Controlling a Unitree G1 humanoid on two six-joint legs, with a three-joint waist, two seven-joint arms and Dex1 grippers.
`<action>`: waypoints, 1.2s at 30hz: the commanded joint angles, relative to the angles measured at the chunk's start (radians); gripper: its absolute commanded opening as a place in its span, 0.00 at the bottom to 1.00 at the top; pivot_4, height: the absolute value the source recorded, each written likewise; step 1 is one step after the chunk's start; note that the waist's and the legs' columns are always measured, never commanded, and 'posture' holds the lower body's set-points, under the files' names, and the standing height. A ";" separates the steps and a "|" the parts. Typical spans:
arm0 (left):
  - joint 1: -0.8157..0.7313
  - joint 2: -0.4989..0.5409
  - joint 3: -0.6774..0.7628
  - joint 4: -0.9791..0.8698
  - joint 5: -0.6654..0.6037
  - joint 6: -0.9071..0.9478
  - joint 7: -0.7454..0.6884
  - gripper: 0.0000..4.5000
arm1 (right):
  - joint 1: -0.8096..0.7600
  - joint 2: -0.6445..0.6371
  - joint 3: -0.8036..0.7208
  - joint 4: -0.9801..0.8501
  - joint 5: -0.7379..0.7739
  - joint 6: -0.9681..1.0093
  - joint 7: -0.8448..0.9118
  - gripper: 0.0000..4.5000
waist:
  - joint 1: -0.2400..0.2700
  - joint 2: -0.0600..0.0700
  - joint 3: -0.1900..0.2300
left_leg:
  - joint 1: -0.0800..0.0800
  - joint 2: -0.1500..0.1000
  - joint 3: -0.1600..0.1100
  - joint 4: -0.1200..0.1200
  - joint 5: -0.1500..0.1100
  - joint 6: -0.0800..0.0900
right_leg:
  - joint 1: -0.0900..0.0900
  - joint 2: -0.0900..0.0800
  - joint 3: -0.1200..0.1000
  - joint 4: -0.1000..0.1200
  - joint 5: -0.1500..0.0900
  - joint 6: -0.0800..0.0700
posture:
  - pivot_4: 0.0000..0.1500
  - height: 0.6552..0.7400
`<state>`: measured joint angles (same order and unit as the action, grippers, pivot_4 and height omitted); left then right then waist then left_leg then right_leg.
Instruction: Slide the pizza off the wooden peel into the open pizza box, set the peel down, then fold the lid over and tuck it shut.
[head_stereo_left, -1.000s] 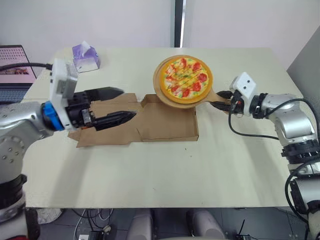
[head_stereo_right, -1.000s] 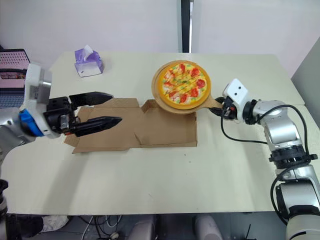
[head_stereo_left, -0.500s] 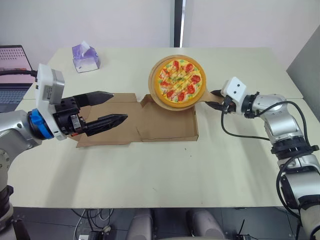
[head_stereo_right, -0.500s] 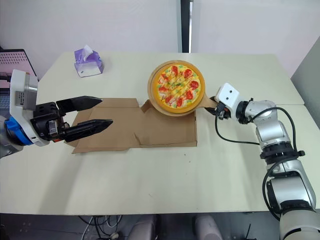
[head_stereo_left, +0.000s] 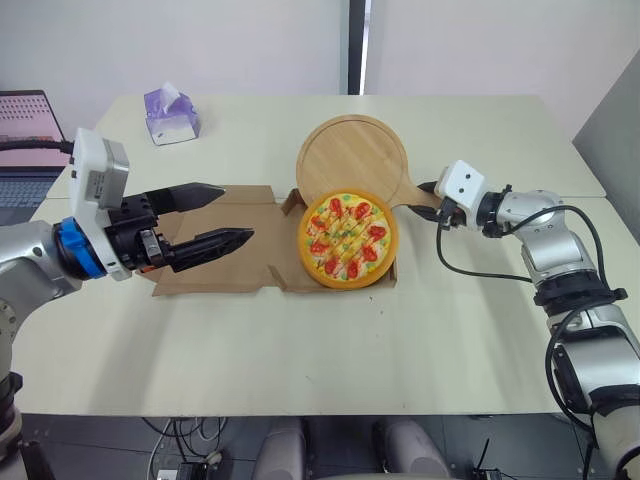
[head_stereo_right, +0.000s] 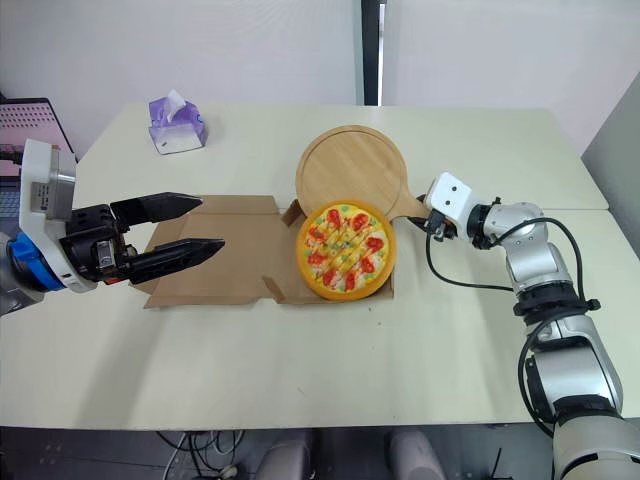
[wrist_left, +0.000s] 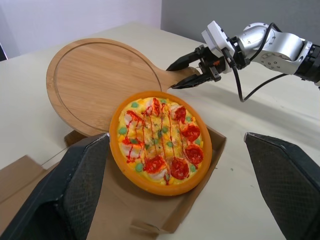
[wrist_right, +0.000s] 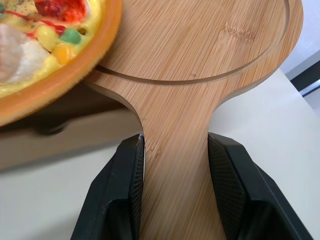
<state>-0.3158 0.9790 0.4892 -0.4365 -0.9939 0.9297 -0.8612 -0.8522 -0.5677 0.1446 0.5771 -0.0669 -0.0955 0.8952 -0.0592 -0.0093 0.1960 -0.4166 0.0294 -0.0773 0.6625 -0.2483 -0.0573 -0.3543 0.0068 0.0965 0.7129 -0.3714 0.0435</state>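
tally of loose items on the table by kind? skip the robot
pizza: 1
wooden peel: 1
pizza box: 1
tissue box: 1
Total: 4

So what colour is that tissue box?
Purple; the tissue box shows best in the right eye view.
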 joint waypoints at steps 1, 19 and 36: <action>-0.014 0.017 0.028 -0.025 -0.026 -0.016 0.007 1.00 | -0.061 0.007 -0.033 -0.013 0.013 -0.053 -0.037 0.35 | 0.000 0.000 0.000 | 0.000 0.000 0.000 0.000 0.000 0.000 | 0.000 0.000 0.000 0.000 0.000 0.000 | 1.00 1.00; -0.054 -0.014 -0.028 -0.021 -0.037 -0.049 0.039 1.00 | -0.194 -0.013 -0.089 0.181 -0.042 -0.214 -0.291 0.35 | -0.004 0.000 0.000 | 0.000 0.000 0.000 0.000 0.000 0.000 | 0.000 0.000 0.000 0.000 0.000 0.000 | 1.00 1.00; -0.375 -0.228 -0.429 0.049 0.120 -0.195 -0.062 1.00 | 0.432 -0.238 -0.462 -0.799 0.305 0.828 -0.199 0.35 | 0.027 0.000 0.000 | 0.000 -0.001 0.003 0.000 0.000 0.000 | 0.001 0.001 0.001 0.000 0.000 0.000 | 1.00 1.00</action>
<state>-0.6673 0.7549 0.0702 -0.3904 -0.8943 0.7668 -0.8985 -0.4444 -0.7834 -0.2302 -0.1121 0.2141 0.6563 0.7322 -0.0324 -0.0090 0.1960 -0.4169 0.0282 -0.0742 0.6628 -0.2480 -0.0573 -0.3529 0.0078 0.0969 0.7130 -0.3714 0.0435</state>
